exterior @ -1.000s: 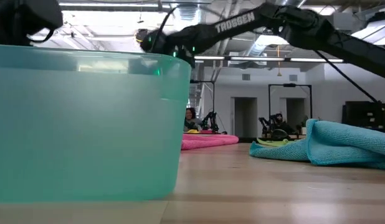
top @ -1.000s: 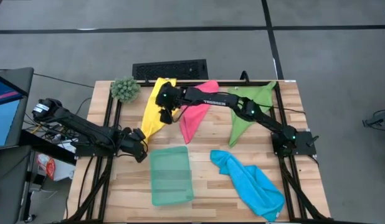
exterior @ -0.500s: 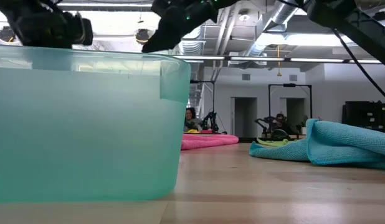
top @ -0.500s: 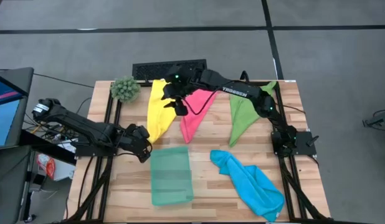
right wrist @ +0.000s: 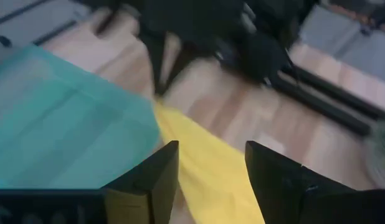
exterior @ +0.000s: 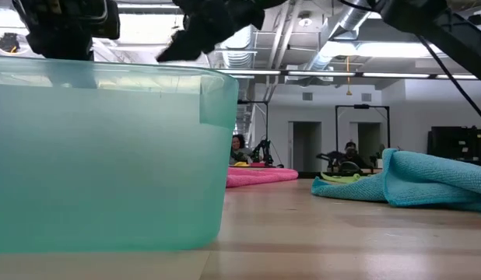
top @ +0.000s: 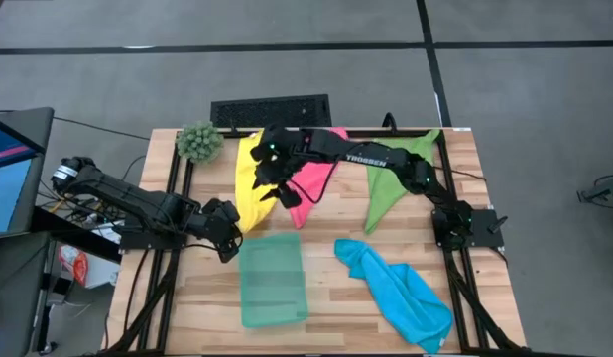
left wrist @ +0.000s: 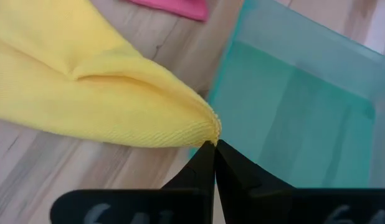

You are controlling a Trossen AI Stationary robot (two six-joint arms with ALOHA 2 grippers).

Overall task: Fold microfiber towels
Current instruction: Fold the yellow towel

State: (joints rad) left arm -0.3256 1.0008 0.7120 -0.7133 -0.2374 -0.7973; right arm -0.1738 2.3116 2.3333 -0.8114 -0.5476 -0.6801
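Worktop (top: pixel 326 307), contents from left to right.

Plant ball (top: pixel 199 142): small, spiky, green, at the far left corner.

Left end effector (top: pixel 226 231): fingers pinched tight on the near tip of the yellow towel (top: pixel 249 178), close by the tray's far left corner; the left wrist view shows the cloth's point caught between the closed fingertips.

Yellow towel: long and tapering, stretched from the far edge toward the tray (top: pixel 272 280). Soft, light, limp; likely to sag and drag unless held by two corners.

Tray: pale teal, translucent, rectangular, at the near side.

Right end effector (top: pixel 275 187): over the yellow towel's middle, beside the pink towel (top: pixel 308 192), fingers half open and holding nothing.

Pink towel: drawn to a point, just right of the yellow.

Green towel (top: pixel 388 188): likewise pointed, farther right.

Blue towel (top: pixel 401 291): crumpled in a heap, near right. Best taken by a free corner.

None is folded yet.
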